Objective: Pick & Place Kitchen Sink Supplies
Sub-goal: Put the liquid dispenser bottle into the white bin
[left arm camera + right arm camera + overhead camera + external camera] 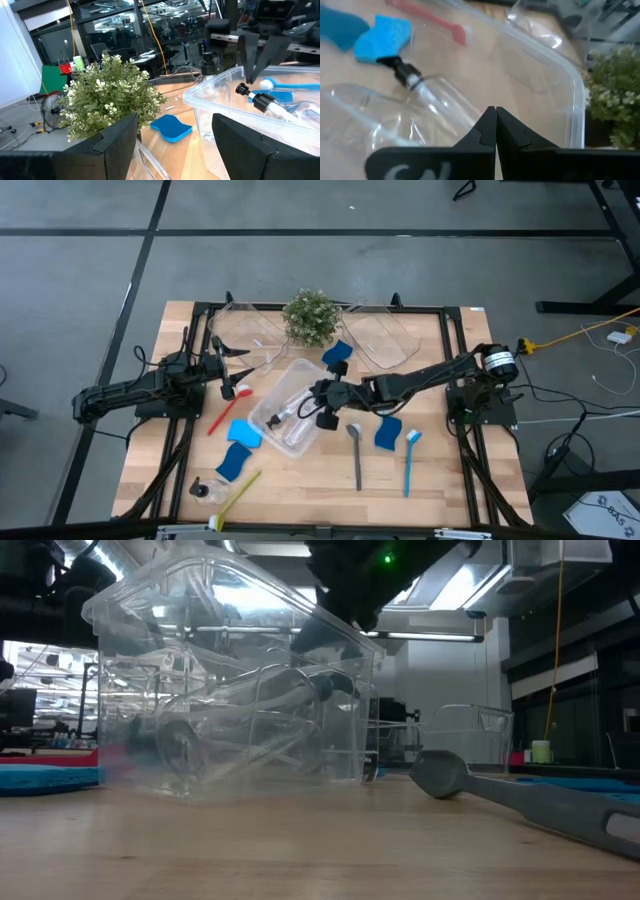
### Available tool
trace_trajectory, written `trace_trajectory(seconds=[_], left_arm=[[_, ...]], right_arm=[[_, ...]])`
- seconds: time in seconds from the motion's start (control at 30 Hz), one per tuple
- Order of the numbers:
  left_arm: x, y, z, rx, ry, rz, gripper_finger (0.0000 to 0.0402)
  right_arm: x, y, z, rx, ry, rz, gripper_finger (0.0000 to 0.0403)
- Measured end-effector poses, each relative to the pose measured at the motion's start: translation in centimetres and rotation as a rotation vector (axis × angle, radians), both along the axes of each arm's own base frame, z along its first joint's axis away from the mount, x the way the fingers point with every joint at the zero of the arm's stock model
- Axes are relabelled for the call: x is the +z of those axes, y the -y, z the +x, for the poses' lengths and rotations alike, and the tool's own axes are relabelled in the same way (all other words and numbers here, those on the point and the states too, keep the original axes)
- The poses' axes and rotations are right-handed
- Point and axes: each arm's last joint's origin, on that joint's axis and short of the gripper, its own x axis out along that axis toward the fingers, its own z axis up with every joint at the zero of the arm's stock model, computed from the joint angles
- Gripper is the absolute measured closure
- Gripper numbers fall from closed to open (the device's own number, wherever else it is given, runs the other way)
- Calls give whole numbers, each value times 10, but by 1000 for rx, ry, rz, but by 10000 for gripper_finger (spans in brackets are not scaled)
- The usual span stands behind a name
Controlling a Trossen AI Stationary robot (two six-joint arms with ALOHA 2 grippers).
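A clear bin [262,420] stands at the table's middle with clear pump bottles [288,418] lying in it. My right gripper [322,408] hangs shut and empty over the bin's right part, fingers slanting down; the wrist view shows a bottle [420,87] below its tips [495,117]. My left gripper [232,375] is open and empty, left of the bin, just above the red brush [222,408]. On the wood lie blue sponges [243,432] [388,432] [338,355], a grey brush [356,455], a blue brush [410,460], a yellow-green brush [236,496] and another bottle [205,490].
A small potted plant [310,317] stands at the far middle between two clear bins [245,332] [385,335]. In the low view the middle bin [230,680] fills the left and the grey brush [520,795] lies at the right. Bare wood shows along the near right edge.
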Motion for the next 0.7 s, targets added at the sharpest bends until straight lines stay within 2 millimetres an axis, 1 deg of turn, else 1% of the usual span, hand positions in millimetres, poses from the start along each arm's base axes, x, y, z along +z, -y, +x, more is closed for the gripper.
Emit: trace_trajectory(seconds=[0.13, 0.23, 0.33, 0.4, 0.47, 0.57, 0.7], left_arm=[[0, 0, 0, 0, 2, 1, 151], [0, 0, 0, 0, 1, 0, 151], [0, 0, 0, 0, 1, 1, 151], [0, 0, 0, 0, 1, 0, 151], [0, 0, 0, 0, 1, 1, 151], [0, 0, 0, 0, 1, 0, 151], [0, 0, 0, 0, 1, 0, 151]], right_arm=[[10, 11, -7, 80, -25, 110, 400], [20, 25, -15, 141, -44, 221, 400], [34, 41, -23, 201, -60, 317, 400], [44, 50, -25, 222, -58, 356, 400], [49, 58, -25, 217, -52, 371, 401], [47, 66, -21, 194, -60, 373, 401], [30, 66, -14, 193, -117, 406, 401]])
